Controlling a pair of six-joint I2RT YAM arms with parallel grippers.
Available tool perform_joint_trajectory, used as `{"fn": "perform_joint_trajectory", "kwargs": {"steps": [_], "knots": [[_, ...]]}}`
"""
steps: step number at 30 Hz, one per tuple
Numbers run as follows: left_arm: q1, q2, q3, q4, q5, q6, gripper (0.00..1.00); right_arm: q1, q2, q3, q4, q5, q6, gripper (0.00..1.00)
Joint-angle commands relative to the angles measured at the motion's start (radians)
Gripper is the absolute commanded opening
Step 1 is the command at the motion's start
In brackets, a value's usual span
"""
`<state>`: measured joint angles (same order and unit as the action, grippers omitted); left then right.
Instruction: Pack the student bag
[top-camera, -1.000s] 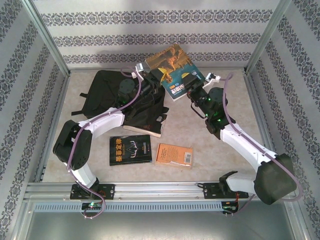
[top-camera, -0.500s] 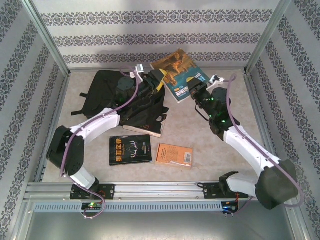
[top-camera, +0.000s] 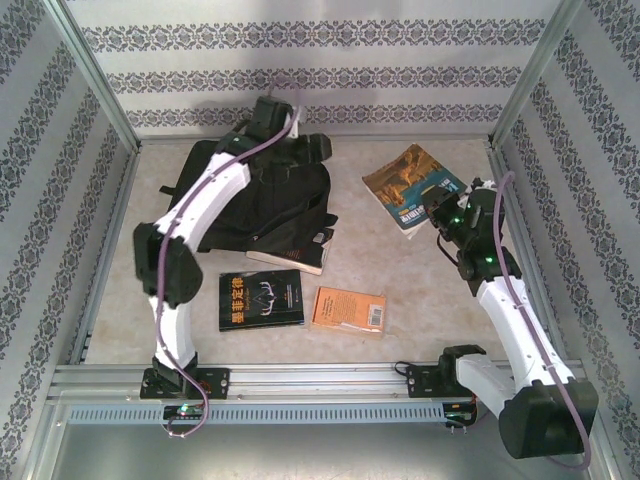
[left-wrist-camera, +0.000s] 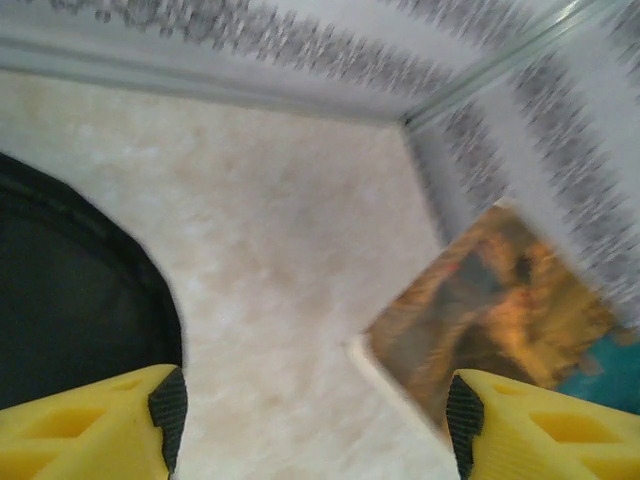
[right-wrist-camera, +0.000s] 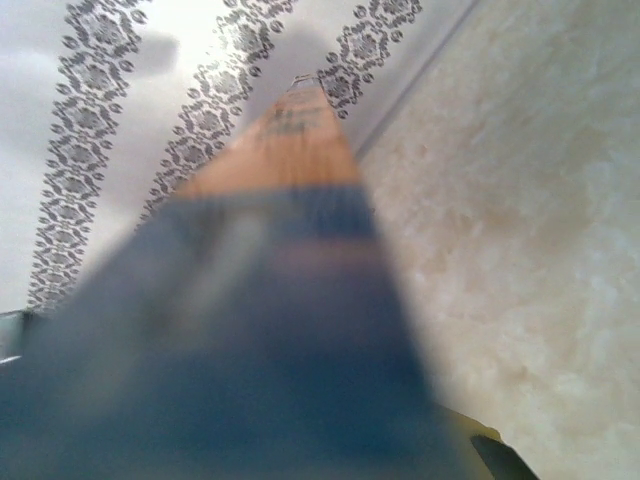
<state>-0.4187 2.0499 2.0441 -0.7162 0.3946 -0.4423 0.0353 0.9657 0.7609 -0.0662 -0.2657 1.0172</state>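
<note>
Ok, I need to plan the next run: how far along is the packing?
Early. One paperback lies half under the edge of the bag; nothing is clearly inside. The right gripper holds the big book; the left gripper is open. The black book and orange book lie unpacked.

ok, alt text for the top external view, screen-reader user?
Right end effector grips an illustrated book, right of the black student bag, which the left arm reaches across. A black book and an orange book lie on the table nearer the bases; a third book lies at the bag's near edge.
</note>
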Motion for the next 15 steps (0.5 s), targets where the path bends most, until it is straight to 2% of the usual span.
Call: {"fn": "perform_joint_trajectory", "kwargs": {"steps": [1, 7, 15], "knots": [[-0.031, 0.048, 0.092, -0.301, -0.032, 0.204, 0.73, -0.022, -0.029, 0.006, 0.001, -0.081, -0.061, 0.0], [-0.038, 0.132, 0.164, -0.418, -0.077, 0.29, 0.71, -0.059, -0.011, 0.0, -0.001, -0.135, -0.058, 0.0], [-0.038, 0.162, 0.166, -0.427, -0.132, 0.306, 0.67, -0.077, 0.024, -0.011, 0.036, -0.168, -0.026, 0.0]]}}
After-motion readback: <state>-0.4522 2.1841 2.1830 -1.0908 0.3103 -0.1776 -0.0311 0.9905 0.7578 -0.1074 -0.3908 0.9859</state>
